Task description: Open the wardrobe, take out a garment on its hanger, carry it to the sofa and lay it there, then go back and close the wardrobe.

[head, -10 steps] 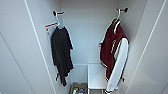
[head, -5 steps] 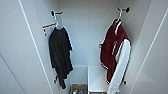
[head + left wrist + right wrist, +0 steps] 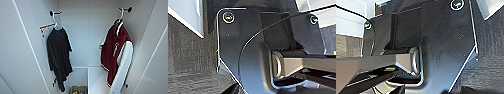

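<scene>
The wardrobe (image 3: 85, 37) stands open in front of me, showing its white interior. The garment (image 3: 113, 52), a maroon jacket with white sleeves, hangs on the right side. Its whitish hanger (image 3: 121, 15) is hooked over a black peg (image 3: 129, 9) high on the right inner wall. One white sleeve (image 3: 123, 70) hangs down in front of the jacket's hem.
A black garment (image 3: 58, 52) hangs from a second hanger (image 3: 55, 22) on the left wall, beside a paper label (image 3: 46, 30) with an orange stripe. White doors (image 3: 15, 50) (image 3: 157, 62) flank the opening. A low white shelf (image 3: 96, 80) sits inside. Dark carpet (image 3: 188, 50) (image 3: 488, 50) lies below both wrists.
The whole picture has spread slightly, so the camera has edged closer to the wardrobe. Both garments hang as before.
</scene>
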### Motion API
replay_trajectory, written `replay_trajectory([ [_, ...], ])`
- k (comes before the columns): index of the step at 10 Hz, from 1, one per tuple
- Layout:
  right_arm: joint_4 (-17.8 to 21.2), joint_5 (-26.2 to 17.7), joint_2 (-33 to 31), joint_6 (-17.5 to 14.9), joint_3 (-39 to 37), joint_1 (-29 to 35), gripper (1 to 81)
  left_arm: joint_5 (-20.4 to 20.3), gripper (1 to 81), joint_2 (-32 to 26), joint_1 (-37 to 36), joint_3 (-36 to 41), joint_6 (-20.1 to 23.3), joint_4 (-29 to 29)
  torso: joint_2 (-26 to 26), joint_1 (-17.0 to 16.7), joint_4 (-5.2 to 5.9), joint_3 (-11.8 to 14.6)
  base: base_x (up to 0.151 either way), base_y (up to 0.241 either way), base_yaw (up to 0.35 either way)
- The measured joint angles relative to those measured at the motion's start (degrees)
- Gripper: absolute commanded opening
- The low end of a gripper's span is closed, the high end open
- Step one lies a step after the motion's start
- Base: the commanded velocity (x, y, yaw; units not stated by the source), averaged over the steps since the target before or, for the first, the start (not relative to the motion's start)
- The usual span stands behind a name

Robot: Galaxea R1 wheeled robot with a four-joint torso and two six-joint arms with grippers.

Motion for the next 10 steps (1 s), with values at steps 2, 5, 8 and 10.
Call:
replay_trajectory([
  [2,0.0,0.0,0.0,0.0,0.0,0.0,81.1,0.0,81.1,0.0,0.0,0.0,0.0,0.0,0.0,0.0,0.0,0.0,0.075,0.0,0.0],
  [5,-0.1,-0.2,0.0,0.0,0.0,0.0,81.1,0.0,81.1,0.2,0.0,0.0,0.0,0.0,0.0,0.0,0.0,0.0,0.075,0.0,0.0],
  [8,-0.1,-0.1,0.0,0.0,-0.1,0.0,81.1,0.0,81.1,0.3,-0.1,0.0,0.0,0.0,0.0,0.0,0.0,0.0,0.075,0.0,0.0],
  [10,-0.1,-0.1,0.2,0.0,-0.1,-0.1,81.1,0.1,81.1,0.3,0.0,0.0,0.0,0.0,0.0,0.0,0.0,0.0,0.075,0.0,0.0],
])
